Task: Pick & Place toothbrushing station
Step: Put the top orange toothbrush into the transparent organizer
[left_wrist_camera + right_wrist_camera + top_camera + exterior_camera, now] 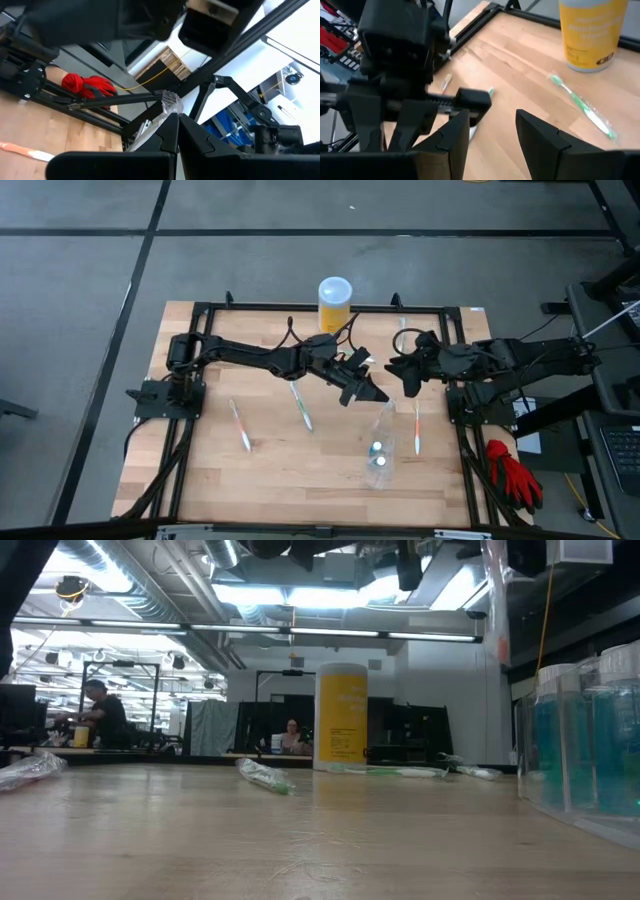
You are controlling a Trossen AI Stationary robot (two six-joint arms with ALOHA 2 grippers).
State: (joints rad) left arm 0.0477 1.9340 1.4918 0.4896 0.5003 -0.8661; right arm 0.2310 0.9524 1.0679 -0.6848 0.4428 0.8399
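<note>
Toothbrushes, slim, pale and plastic-wrapped, lie scattered on my wooden surface point(200, 480): a pinkish one point(240, 426) left, a green one point(301, 408) mid-surface, an orange-tinted one point(417, 428) right. I judge them light, stiff and slippery; I'd pinch mid-handle. My left end effector point(372, 392) seems clenched on crinkly wrap. The clear plastic cup point(380, 448), near right, holds a small teal-blue tube point(377, 451). My right end effector point(407, 377) hangs released.
</note>
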